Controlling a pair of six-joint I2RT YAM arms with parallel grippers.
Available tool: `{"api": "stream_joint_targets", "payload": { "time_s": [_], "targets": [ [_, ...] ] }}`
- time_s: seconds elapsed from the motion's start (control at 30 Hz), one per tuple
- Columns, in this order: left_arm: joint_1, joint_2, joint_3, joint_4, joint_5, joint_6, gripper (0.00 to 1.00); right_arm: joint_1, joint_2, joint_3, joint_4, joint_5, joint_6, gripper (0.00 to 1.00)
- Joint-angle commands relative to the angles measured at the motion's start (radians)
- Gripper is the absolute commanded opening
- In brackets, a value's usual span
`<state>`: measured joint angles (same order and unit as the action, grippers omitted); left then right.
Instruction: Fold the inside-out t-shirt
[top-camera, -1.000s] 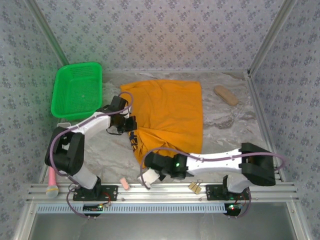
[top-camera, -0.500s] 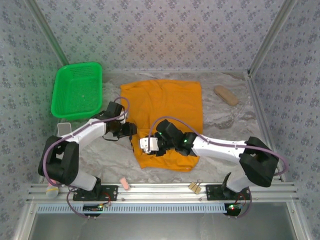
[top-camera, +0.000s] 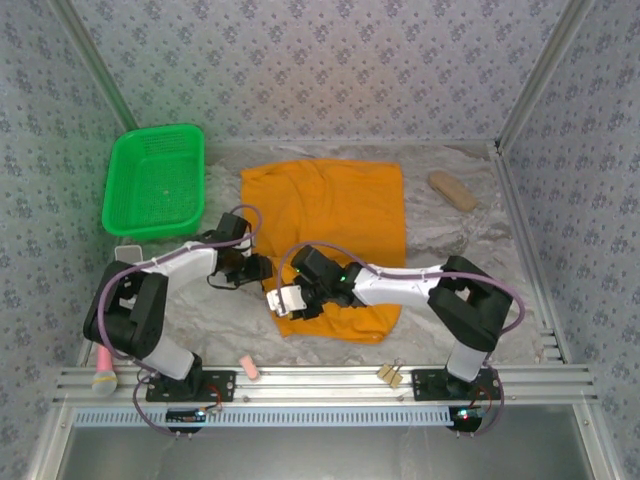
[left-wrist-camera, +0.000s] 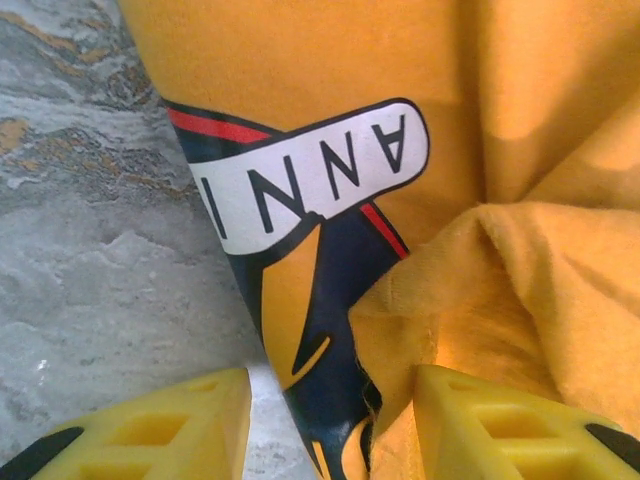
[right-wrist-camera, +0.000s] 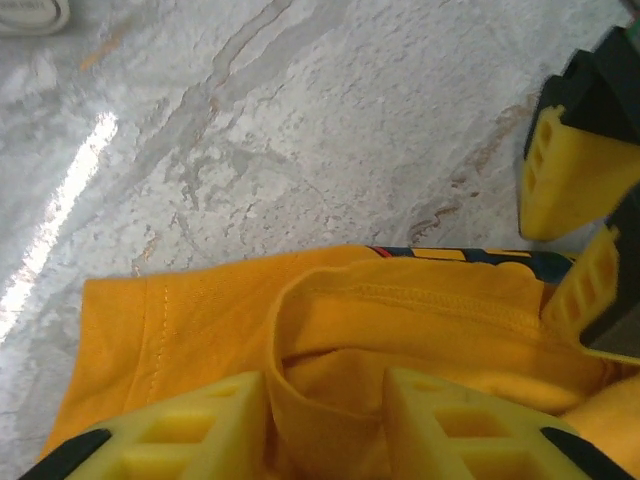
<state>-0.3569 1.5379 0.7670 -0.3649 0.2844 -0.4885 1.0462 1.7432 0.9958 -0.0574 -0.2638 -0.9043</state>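
Observation:
The inside-out t-shirt (top-camera: 335, 225) lies orange-yellow in the middle of the table, its near part doubled over. Its dark print with pale lettering (left-wrist-camera: 320, 175) shows at the left edge. My left gripper (top-camera: 262, 268) sits low at that edge and is open. Its yellow fingers (left-wrist-camera: 130, 430) straddle the printed edge without squeezing it. My right gripper (top-camera: 283, 300) is at the shirt's near-left corner, closing on a bunched fold of hem (right-wrist-camera: 330, 400) that fills the gap between its fingers (right-wrist-camera: 170, 430). The left gripper's fingertips (right-wrist-camera: 575, 180) show close by in the right wrist view.
A green basket (top-camera: 155, 182) stands at the back left. A tan oblong object (top-camera: 452, 190) lies at the back right. A pink piece (top-camera: 250, 367) and binder clips (top-camera: 390, 375) rest by the front rail. A pink-and-yellow item (top-camera: 104, 368) lies front left.
The right gripper carried the shirt's near hem away from the front rail and over the shirt, let go, then began closing on a fold. The left gripper opened and shifted slightly nearer.

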Motion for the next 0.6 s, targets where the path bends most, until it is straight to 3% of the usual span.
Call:
{"api": "stream_joint_targets", "payload": {
  "time_s": [0.0,0.07,0.17,0.23,0.4,0.57],
  "targets": [
    [0.001,0.024,-0.013,0.05,0.053,-0.007,0.44,0.03,0.016,0.03,-0.073,0.069,-0.106,0.05],
    [0.001,0.038,0.005,0.052,0.071,0.002,0.35,0.043,-0.016,0.026,-0.098,0.058,-0.121,0.0],
    [0.001,0.053,0.021,0.071,0.095,0.007,0.09,0.066,-0.076,0.01,-0.106,0.052,-0.123,0.0],
    [0.001,0.069,0.04,0.072,0.098,0.008,0.0,0.084,-0.118,0.003,-0.11,0.084,-0.133,0.0],
    [-0.002,0.056,0.1,-0.005,-0.014,0.008,0.0,0.109,-0.221,0.007,-0.192,0.184,-0.151,0.0],
    [-0.002,0.013,0.151,-0.063,-0.126,0.027,0.0,0.156,-0.28,-0.018,-0.276,0.144,-0.222,0.0]
  ]
}}
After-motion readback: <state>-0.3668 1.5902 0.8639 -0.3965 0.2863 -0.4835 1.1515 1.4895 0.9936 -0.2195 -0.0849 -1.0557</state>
